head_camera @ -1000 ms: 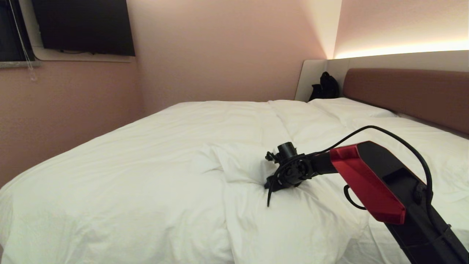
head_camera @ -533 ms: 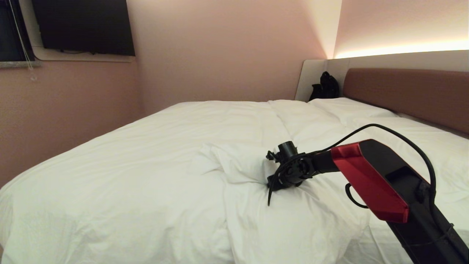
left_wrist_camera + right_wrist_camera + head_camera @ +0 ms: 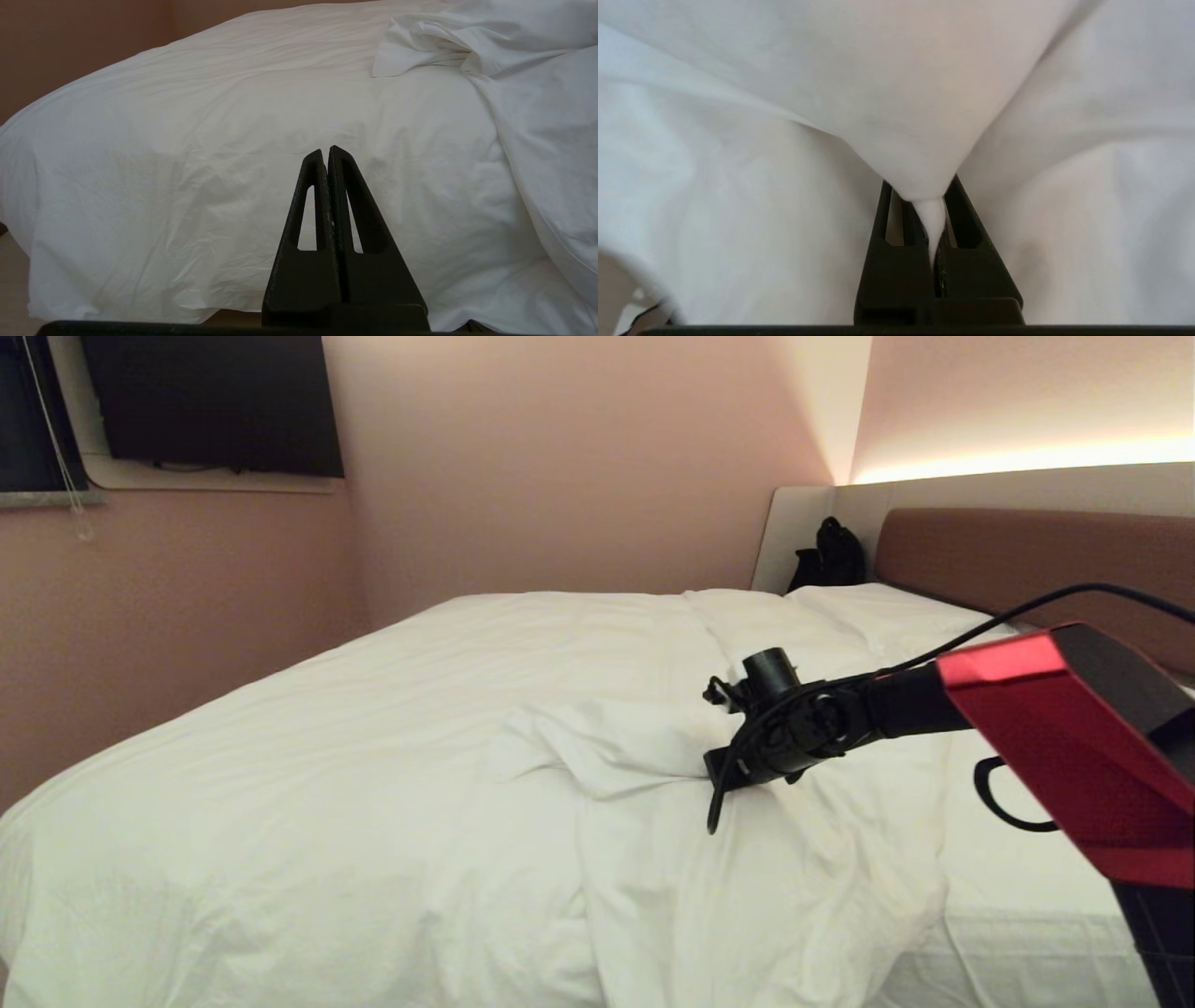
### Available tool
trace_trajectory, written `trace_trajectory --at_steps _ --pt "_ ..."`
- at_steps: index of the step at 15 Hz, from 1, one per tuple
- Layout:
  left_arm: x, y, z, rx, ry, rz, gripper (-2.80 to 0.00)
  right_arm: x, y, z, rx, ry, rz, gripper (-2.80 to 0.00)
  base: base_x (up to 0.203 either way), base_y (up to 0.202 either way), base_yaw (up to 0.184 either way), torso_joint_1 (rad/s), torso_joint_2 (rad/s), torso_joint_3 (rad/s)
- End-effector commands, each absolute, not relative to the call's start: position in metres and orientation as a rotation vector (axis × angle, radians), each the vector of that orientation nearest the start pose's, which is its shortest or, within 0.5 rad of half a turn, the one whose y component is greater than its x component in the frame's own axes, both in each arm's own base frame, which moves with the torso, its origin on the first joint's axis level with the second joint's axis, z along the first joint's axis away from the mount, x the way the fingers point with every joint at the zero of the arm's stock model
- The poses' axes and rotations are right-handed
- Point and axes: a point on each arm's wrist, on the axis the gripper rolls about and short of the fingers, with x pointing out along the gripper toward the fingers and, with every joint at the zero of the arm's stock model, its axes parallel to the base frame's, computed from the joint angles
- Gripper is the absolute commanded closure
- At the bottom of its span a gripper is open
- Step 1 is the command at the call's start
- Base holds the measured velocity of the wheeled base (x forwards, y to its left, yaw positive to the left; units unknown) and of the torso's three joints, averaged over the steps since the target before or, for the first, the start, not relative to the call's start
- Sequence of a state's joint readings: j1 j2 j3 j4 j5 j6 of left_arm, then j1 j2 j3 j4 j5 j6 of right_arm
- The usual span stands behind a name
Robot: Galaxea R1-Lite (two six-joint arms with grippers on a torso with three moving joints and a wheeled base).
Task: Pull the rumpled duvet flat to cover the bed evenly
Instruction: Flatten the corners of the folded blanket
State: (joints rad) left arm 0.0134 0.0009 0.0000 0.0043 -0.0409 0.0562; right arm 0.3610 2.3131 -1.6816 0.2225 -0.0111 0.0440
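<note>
The white duvet (image 3: pixel 373 756) lies over the bed (image 3: pixel 1013 905), bunched into a folded-over ridge near the middle. My right gripper (image 3: pixel 717 777) reaches in from the right and is shut on that fold. In the right wrist view the gripper (image 3: pixel 930 205) pinches a wedge of the duvet (image 3: pixel 901 93), which is stretched taut up from the jaws. My left gripper (image 3: pixel 325 151) is shut on nothing and hangs low before the duvet (image 3: pixel 210 140), which drapes over the near side of the bed. It is outside the head view.
The brown headboard (image 3: pixel 1027 560) and flat pillows (image 3: pixel 887 611) are at the far right. A black bag (image 3: pixel 826 555) sits in the corner beside them. A dark screen (image 3: pixel 210 406) hangs on the pink wall to the left. Bare sheet shows at the near right.
My right gripper closed on the duvet fold, then rose and drew back to the right, lifting the fold. More bare sheet shows at the near right.
</note>
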Motion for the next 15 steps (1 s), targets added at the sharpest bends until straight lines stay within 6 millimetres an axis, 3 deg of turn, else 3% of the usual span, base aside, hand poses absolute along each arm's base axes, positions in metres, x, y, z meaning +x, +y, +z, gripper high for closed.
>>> trace_trajectory --at_steps 1,2,5,9,12,15 --pt "-0.023 -0.001 0.075 0.057 0.005 -0.028 0.0 0.386 0.142 0.168 -0.096 0.749 0.308 0.0 0.0 0.0 0.0 0.0 0.0 0.0" --pt "-0.023 -0.001 0.075 0.057 0.005 -0.028 0.0 0.37 0.134 0.176 -0.094 0.751 0.302 0.0 0.0 0.0 0.0 0.0 0.0 0.0" --pt "-0.023 -0.001 0.075 0.057 0.005 -0.028 0.0 0.353 0.121 0.18 -0.092 0.767 0.286 0.0 0.0 0.0 0.0 0.0 0.0 0.0" --pt "-0.023 -0.001 0.075 0.057 0.005 -0.028 0.0 0.266 0.079 0.219 -0.072 0.702 0.253 0.0 0.0 0.0 0.0 0.0 0.0 0.0" --pt "-0.023 -0.001 0.075 0.057 0.005 -0.028 0.0 0.209 0.05 0.219 -0.054 0.687 0.203 0.0 0.0 0.0 0.0 0.0 0.0 0.0" --pt "-0.023 -0.001 0.075 0.057 0.005 -0.028 0.0 0.164 0.024 0.204 -0.062 0.69 0.131 0.0 0.0 0.0 0.0 0.0 0.0 0.0"
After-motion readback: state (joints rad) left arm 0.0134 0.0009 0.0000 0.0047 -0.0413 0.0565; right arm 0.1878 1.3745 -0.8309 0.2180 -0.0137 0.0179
